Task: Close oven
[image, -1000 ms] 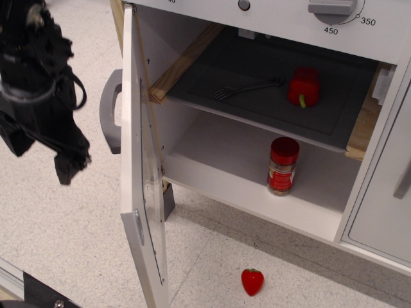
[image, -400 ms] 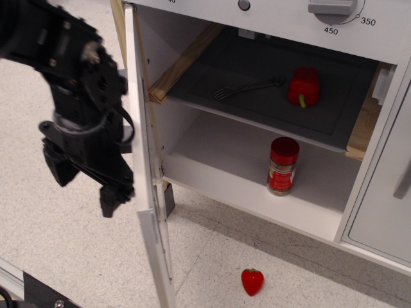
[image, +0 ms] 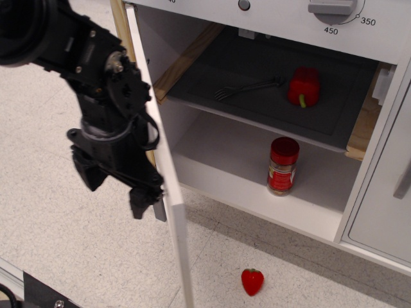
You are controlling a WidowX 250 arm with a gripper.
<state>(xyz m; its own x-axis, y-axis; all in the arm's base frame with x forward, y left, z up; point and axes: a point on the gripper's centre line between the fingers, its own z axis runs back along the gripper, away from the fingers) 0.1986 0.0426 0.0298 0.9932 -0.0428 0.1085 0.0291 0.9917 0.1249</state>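
Note:
The white toy oven [image: 270, 19] stands open, with its grey dial [image: 332, 8] at the top. Its door [image: 168, 179] is hinged at the left and swung out toward me, so I see it nearly edge-on. My black gripper [image: 114, 189] is on the outer side of the door, pressed against it about halfway down. Its two fingers [image: 138, 204] are spread apart and hold nothing. The door's grey handle is hidden behind the arm.
Inside the oven, a grey tray [image: 257, 109] holds a fork [image: 247, 88] and a red pepper [image: 304, 86]. A red-lidded jar [image: 282, 165] stands on the lower shelf. A toy strawberry [image: 252, 281] lies on the speckled floor. A plain white cabinet door [image: 385, 212] is at the right.
My arm has moved right and down to the door's outer face. The door has swung partway toward the oven, its lower edge shifting right.

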